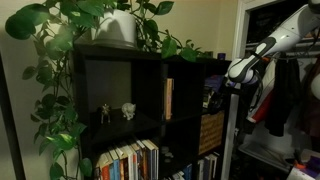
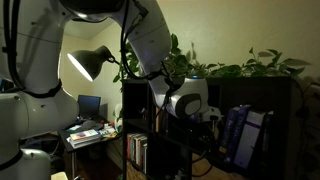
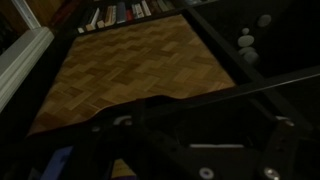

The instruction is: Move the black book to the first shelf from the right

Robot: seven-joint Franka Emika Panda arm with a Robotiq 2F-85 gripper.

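A black cube shelf [image 1: 120,55] stands under a trailing plant. My gripper [image 1: 233,74] hangs at the shelf's upper right cubby [image 1: 212,80], in front of its opening; it also shows in an exterior view [image 2: 208,114] next to a blue book [image 2: 238,136]. In the wrist view the jaws [image 3: 190,150] are lost in darkness. A dark flat shape with a thin pale line [image 3: 190,145] lies there. I cannot tell whether it is the black book. A tan-spined book [image 1: 168,98] stands in the middle cubby.
Two small figurines [image 1: 116,111] stand in the left cubby. Several books [image 1: 130,160] fill a lower cubby and a wicker basket [image 1: 212,131] another. A lit desk lamp [image 2: 88,64] stands over a cluttered desk [image 2: 90,132]. The basket's woven front lies below.
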